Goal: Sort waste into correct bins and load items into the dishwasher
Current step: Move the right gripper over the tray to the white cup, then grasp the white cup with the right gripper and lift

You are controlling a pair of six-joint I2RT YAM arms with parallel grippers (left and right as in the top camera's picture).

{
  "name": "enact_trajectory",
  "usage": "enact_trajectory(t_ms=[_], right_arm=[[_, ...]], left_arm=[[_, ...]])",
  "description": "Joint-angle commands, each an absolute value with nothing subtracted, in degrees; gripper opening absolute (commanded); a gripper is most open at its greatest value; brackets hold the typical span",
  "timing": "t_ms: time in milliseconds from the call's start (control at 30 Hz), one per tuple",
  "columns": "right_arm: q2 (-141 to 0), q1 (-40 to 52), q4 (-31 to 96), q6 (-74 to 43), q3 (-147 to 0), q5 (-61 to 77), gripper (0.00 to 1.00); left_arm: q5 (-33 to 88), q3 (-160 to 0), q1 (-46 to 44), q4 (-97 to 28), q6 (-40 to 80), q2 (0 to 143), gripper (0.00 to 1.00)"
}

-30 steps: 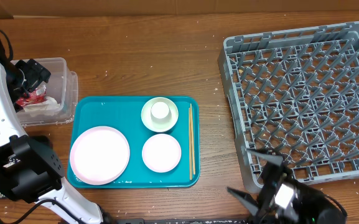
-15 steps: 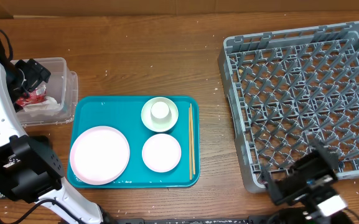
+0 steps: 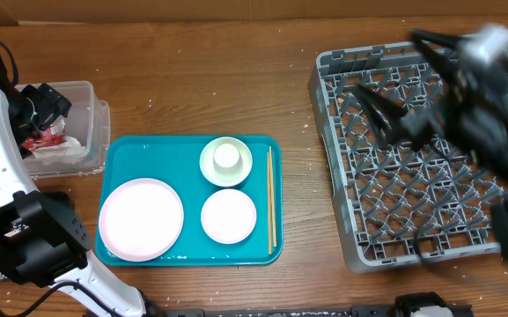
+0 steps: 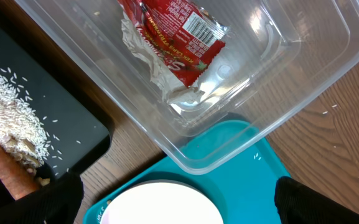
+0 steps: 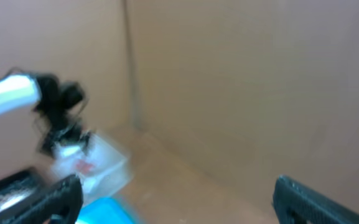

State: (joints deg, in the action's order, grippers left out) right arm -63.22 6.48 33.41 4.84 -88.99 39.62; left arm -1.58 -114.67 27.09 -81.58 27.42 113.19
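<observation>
The left gripper (image 4: 179, 202) hangs with its jaws spread wide and nothing between them; only its dark fingertips (image 4: 58, 199) show, at the bottom corners of the left wrist view. Right below it sits the clear tub (image 4: 303, 93); inside, the small red sauce packet (image 4: 179, 34) lies on the crumpled white napkin (image 4: 151, 74). The packet carries a white barcode panel and lines of white print, too small to read. Just beside the tub is the black tray (image 4: 61, 134); it holds a heap of white rice grains (image 4: 5, 118) with strays scattered around, and the orange carrot stick (image 4: 5, 177) lies at the heap's edge.

The right gripper (image 5: 179, 199) is likewise wide open and empty; its view is blurred, facing a brown cardboard wall (image 5: 241, 81). From overhead the right arm (image 3: 465, 106) is a smear over the far part of the grey dish rack (image 3: 394, 202), which stands on the wooden table (image 3: 209, 79), well apart from the rest.

Between tub and rack lies the teal serving tray (image 3: 187, 150); on it the pale pink plate (image 3: 141, 219) sits at the near left, the pale green dish (image 3: 209, 169) holds the tiny white cup (image 3: 226, 156), the pale pink bowl (image 3: 228, 216) sits just in front of that, and the chopsticks (image 3: 271, 198) lie along the right edge.
</observation>
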Motion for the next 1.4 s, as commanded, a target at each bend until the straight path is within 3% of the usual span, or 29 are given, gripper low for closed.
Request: enact_trajectory(t_ms=[0, 100, 233, 300, 400, 500, 600, 833, 1367], right_arm=[[-74.9, 7.1, 45.1, -0.5, -99.7, 59.2, 1.00], [-81.5, 7.3, 48.8, -11.1, -100.4, 71.1, 1.00], [-89.1, 10.3, 48.8, -18.7, -100.4, 67.5, 1.00], [-89.5, 13.4, 51.3, -18.7, -100.4, 56.9, 1.00], [-89.6, 26.4, 60.2, -17.6, -101.1, 11.7, 1.00], [-91.8, 34.7, 61.2, -17.7, -101.1, -2.3, 1.00], [-99.0, 41.2, 59.5, -17.8, -101.1, -2.9, 1.00], [-111.7, 44.3, 57.5, -17.6, -101.1, -3.0, 1.00], [-120.6, 48.8, 51.9, -17.6, -100.8, -4.4, 1.00]], left_arm=[[-1.9, -114.5, 27.0, -81.6, 27.4, 113.1, 1.00], [-1.9, -114.5, 27.0, -81.6, 27.4, 113.1, 1.00], [-1.9, -114.5, 27.0, -81.6, 27.4, 113.1, 1.00], [-1.9, -114.5, 27.0, -81.6, 27.4, 113.1, 1.00], [-1.9, -114.5, 27.0, -81.6, 27.4, 113.1, 1.00], [-1.9, -114.5, 27.0, -81.6, 27.4, 113.1, 1.00], [-1.9, -114.5, 27.0, -81.6, 27.4, 113.1, 1.00], [-1.9, -114.5, 27.0, -81.6, 27.4, 113.1, 1.00], [-1.9, -114.5, 27.0, -81.6, 27.4, 113.1, 1.00]])
